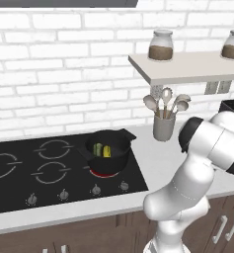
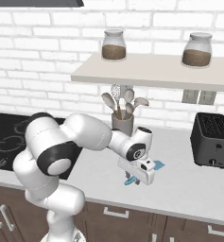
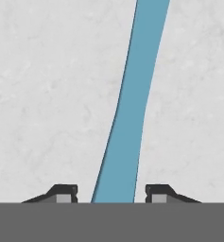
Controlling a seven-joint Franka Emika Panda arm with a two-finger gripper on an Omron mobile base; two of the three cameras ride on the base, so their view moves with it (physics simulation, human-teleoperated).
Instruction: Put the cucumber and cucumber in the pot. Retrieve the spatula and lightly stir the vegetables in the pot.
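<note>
One slim blue spatula, flat.

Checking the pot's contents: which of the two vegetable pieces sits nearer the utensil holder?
The yellow-green piece; inside the pot it stands on the side towards the grey utensil holder, while the darker green piece stands on the far side.

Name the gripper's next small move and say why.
Probably finish closing on the spatula: it lies flat on the counter between the fingertips, with gaps on both sides. The vegetables already sit in the pot, so stirring comes next.
</note>
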